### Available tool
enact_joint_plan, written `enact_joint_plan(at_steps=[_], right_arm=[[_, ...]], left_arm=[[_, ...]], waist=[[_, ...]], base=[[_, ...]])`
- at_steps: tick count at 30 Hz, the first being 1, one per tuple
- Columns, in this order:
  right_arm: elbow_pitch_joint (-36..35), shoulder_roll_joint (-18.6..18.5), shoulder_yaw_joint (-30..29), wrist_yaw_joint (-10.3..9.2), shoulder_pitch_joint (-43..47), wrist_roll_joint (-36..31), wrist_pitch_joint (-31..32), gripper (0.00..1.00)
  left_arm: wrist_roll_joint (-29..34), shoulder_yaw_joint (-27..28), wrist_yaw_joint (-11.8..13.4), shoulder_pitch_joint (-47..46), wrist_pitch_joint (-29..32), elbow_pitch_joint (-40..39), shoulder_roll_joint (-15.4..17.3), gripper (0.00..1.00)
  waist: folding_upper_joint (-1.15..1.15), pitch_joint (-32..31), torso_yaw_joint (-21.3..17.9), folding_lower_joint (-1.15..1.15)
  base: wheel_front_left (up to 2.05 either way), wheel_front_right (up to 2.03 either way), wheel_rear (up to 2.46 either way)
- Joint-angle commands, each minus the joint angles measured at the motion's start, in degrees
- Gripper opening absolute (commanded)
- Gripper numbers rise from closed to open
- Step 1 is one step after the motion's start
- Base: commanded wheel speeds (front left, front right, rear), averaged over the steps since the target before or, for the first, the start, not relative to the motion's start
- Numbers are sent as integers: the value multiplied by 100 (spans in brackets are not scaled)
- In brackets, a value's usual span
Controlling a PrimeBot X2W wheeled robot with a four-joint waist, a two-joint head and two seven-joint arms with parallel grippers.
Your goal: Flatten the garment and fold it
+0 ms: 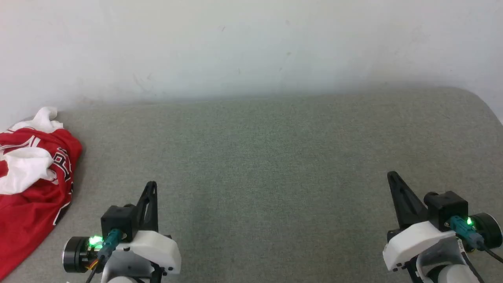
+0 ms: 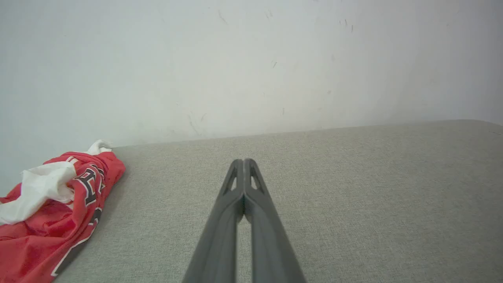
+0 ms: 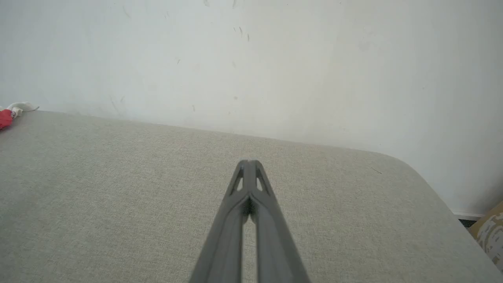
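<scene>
The shirt (image 1: 35,184) is lying in a crumpled heap at the far left of the bench (image 1: 255,157), close to the wall (image 1: 251,39) and partly running off the left edge of my head view. I am judging it to be light, soft and limp, with a smooth sports weave that is probably going to slip a little between my fingers. Lifted, it is likely going to sag and bunch rather than hold any shape. Nothing about it is looking fragile. The best holds, I am thinking, are the seamed edges: the bottom hem or the two shoulders, one for each claw, so the cloth is spreading out between them. Right now those edges are tangled, and I cannot tell which is which.

It is showing red cloth with a white sleeve (image 1: 23,169) bunched across the top, another bit of white poking up at the wall end, and black letters (image 1: 63,161) with white outlines twisting down the side facing the open bench.

My left claw (image 1: 151,188) is hovering over bare bench, near the heap's right side but not touching it, fingers pressed together and holding nothing. My right claw (image 1: 393,179) is hanging well apart toward the other end, likewise closed tight and empty.
</scene>
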Motion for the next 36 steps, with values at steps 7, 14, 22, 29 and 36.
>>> enact_joint_plan(at_steps=[7,14,22,29,36], right_arm=[[-23,18,1,-11,-50,-4,3,0],[-23,18,1,-11,-50,-4,3,0],[0,0,0,0,0,0,0,100],[13,-4,-39,0,5,35,-37,100],[36,-3,-133,-1,18,93,-121,100]], left_arm=[[21,26,-47,-67,2,10,-17,0],[21,26,-47,-67,2,10,-17,0],[0,0,0,0,0,0,0,100],[-13,-4,-12,12,-37,-9,1,100],[-45,10,-46,39,-121,-35,1,100]], waist=[[0,0,0,0],[0,0,0,0],[0,0,0,0],[0,3,1,0],[0,12,7,0]], base=[[0,0,0],[0,0,0],[0,0,0],[0,0,0],[0,0,0]])
